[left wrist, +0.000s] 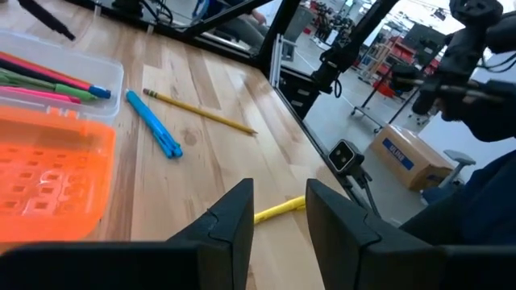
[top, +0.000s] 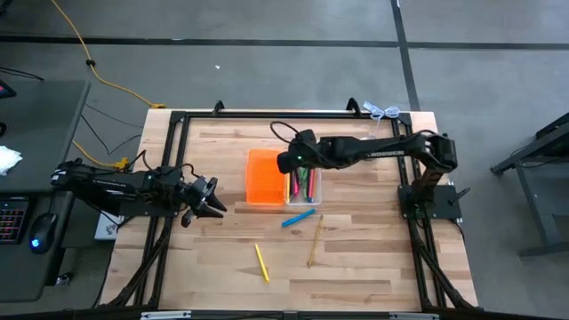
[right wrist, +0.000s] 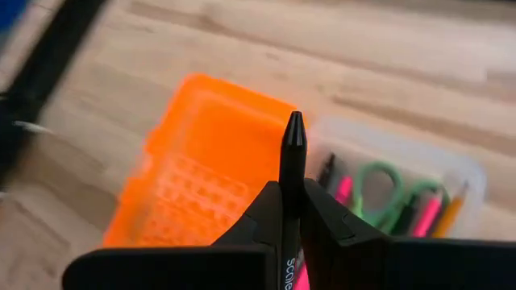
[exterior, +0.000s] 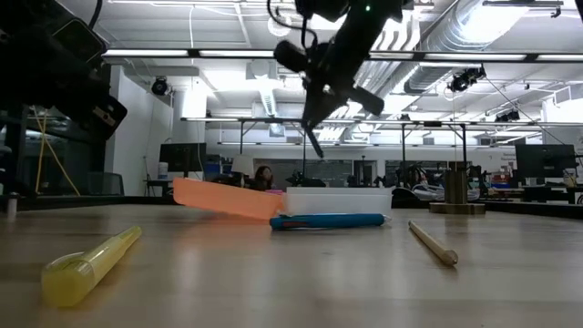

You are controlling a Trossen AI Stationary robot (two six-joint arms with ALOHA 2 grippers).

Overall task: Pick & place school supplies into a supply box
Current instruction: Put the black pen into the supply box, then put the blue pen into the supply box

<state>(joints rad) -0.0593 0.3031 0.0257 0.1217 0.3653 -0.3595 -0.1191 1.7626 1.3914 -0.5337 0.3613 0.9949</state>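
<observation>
The supply box sits near the middle of the wooden table, lying open. Its orange half is at 9 o'clock and its clear tray at 3 o'clock. Inside the tray you have pink and green pens and the green-handled scissors.

Your right gripper hangs above the box, over the seam between the 2 halves. Its fingers are closed on a black pen, which points out past the fingertips. In the low view the pen slants down toward the box, well clear of it.

3 supplies are still loose on the table. A blue marker lies just beside the tray at its 6 o'clock edge. A wood-tan pencil lies near it, toward 5 o'clock. A yellow pen lies farther off, toward 6 o'clock from the box.

Your left gripper waits at 9 o'clock of the box, well above the table, fingers apart and holding nothing.

The risks, as judged from here:
- Released where it hangs, the pen may land on the orange half or straddle the seam instead of dropping into the tray.
- Dropped from this height and slant, it may bounce off the pens already inside and roll out.
- Lowering too far could press the tip into the scissors or nudge the light box.
</observation>
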